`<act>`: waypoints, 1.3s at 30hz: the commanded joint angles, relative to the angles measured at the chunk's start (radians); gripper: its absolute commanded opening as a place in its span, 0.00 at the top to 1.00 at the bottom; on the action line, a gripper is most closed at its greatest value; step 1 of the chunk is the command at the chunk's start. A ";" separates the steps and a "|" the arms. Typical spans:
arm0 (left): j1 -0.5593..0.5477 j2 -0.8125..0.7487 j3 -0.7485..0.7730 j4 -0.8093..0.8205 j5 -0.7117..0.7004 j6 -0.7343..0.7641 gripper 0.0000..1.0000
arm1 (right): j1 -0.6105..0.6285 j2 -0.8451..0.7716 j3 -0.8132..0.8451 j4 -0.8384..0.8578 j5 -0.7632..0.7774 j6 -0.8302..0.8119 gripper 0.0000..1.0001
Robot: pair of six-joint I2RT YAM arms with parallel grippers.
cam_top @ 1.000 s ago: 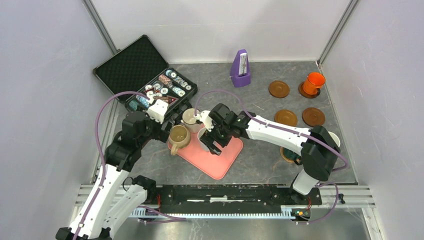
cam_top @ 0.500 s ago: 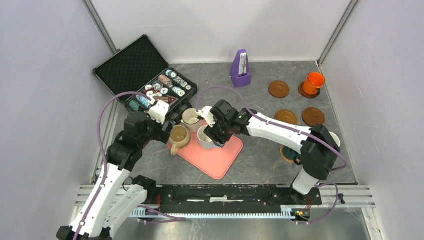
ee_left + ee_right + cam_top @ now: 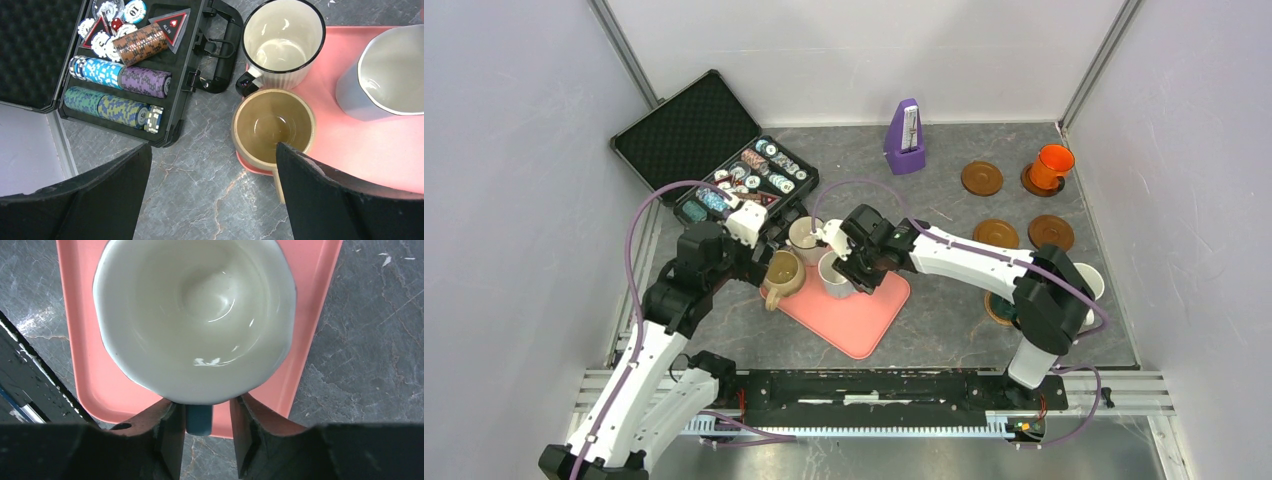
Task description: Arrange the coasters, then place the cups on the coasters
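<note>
A light blue cup (image 3: 834,272) with a white inside (image 3: 195,315) stands on the pink tray (image 3: 864,322). My right gripper (image 3: 202,410) straddles its blue handle (image 3: 199,419). The jaws are narrowed, with a gap showing on one side. My left gripper (image 3: 212,160) hangs wide open over bare table beside the tan cup (image 3: 274,127). The white cup with a dark rim (image 3: 282,40) stands behind that one. At the far right an orange cup (image 3: 1052,162) sits on a coaster (image 3: 1036,186). Three bare coasters (image 3: 981,178), (image 3: 995,235), (image 3: 1051,232) lie nearby.
An open black case of poker chips (image 3: 724,170) lies at the back left, close to my left arm. A purple metronome (image 3: 906,137) stands at the back. A white cup (image 3: 1092,280) and a dark object (image 3: 1002,310) sit partly hidden behind my right arm.
My right gripper has moved in onto the light blue cup's handle, and its jaws have narrowed around it. The left arm has barely moved.
</note>
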State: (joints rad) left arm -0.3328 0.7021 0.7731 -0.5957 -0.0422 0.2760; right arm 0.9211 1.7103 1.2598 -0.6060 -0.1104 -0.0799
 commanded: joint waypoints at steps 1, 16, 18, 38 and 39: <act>0.005 0.011 0.004 0.033 0.021 -0.035 0.00 | 0.008 0.015 0.023 0.026 0.005 -0.022 0.63; 0.004 0.134 0.083 0.076 0.155 -0.027 0.00 | -0.179 -0.206 0.115 -0.012 0.016 -0.224 1.00; 0.004 0.167 0.109 0.091 0.164 -0.027 0.00 | -0.268 -0.217 0.155 -0.035 -0.033 -0.244 1.00; -0.001 0.355 0.172 0.227 0.218 -0.025 0.00 | -1.284 -0.378 0.067 -0.196 -0.180 -0.357 1.00; 0.000 0.359 0.172 0.230 0.219 -0.024 0.00 | -1.302 -0.368 0.060 -0.192 -0.176 -0.363 1.00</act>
State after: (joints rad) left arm -0.3332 1.0523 0.9218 -0.4347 0.1432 0.2764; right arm -0.3244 1.3659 1.3361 -0.8497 -0.2310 -0.4248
